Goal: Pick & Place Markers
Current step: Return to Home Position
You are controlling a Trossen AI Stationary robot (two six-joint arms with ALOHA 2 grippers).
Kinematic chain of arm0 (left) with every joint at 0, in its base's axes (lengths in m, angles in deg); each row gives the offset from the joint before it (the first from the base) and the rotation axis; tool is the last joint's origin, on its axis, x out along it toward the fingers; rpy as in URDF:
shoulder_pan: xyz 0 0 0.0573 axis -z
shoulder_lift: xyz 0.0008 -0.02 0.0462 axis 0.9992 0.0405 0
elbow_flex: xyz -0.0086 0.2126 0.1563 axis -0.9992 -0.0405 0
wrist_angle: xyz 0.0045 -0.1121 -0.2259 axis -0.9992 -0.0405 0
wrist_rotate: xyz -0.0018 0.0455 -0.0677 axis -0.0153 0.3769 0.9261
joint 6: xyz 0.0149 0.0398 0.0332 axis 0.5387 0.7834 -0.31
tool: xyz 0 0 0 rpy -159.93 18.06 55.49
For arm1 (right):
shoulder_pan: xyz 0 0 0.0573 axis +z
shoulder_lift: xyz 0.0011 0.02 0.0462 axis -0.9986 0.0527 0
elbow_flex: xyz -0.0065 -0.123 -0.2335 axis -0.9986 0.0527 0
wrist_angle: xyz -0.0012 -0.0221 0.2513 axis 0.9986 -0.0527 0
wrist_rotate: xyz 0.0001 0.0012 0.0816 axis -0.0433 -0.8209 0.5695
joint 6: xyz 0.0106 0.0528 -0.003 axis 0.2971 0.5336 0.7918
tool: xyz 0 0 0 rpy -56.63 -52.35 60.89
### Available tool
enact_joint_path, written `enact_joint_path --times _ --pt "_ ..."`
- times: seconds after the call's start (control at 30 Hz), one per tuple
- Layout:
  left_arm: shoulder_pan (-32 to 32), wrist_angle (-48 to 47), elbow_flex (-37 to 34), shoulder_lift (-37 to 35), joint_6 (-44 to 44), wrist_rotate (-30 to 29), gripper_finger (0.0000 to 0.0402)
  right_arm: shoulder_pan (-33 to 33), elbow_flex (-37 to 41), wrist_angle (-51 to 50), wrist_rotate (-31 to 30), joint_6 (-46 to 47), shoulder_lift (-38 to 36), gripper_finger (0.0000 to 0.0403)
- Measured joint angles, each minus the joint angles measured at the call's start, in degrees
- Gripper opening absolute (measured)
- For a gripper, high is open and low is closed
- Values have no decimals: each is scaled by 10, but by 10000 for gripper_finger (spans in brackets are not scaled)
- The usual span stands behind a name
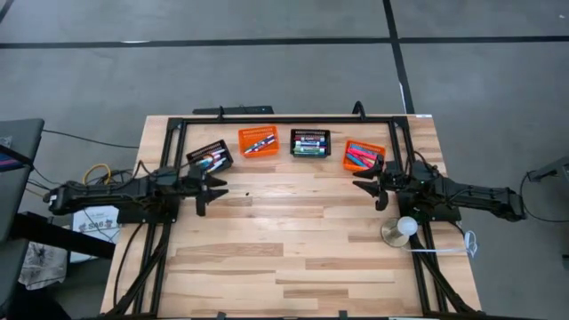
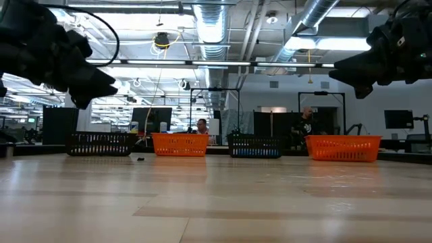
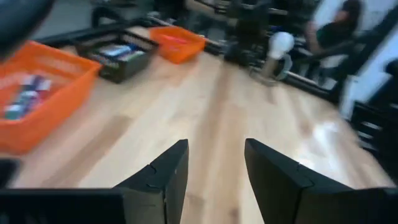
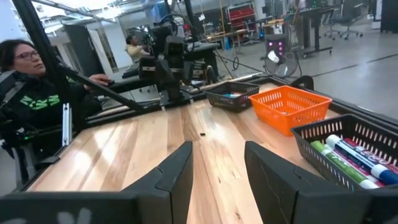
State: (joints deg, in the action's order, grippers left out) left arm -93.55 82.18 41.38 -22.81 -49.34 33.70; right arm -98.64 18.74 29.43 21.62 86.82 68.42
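Bright, even overhead light falls on the table (image 1: 293, 240), with only soft, short shadows. In the low view ceiling lamps (image 2: 317, 42) glare, leaving the left arm (image 2: 47, 47) and right arm (image 2: 391, 50) as silhouettes. The markers (image 4: 348, 158) in the right wrist view are well lit.

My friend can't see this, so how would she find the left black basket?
On the light wooden table, four mesh baskets line the far edge. The black mesh basket at the left end, by the left tool, is it. Unlike the other black basket, it sits crooked.
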Motion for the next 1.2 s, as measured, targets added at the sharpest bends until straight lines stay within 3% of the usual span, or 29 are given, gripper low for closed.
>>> enact_joint_path --times 0.17,0.23,0.6,0.8,0.97,1.2 --pt "0 91 0 -2 61 121 157 0 0 0 0 9 0 136" --pt "0 91 0 -19 67 133 157 1 0 4 3 11 0 137" --pt "0 21 30 -41 48 132 157 47 0 13 6 2 0 136" --pt "0 -62 81 -41 105 60 157 61 0 15 6 0 0 134" --pt "0 -70 69 -45 115 14 157 64 0 22 -1 -5 0 135" --pt "0 -69 43 -91 110 13 157 63 0 26 -1 -5 0 136"
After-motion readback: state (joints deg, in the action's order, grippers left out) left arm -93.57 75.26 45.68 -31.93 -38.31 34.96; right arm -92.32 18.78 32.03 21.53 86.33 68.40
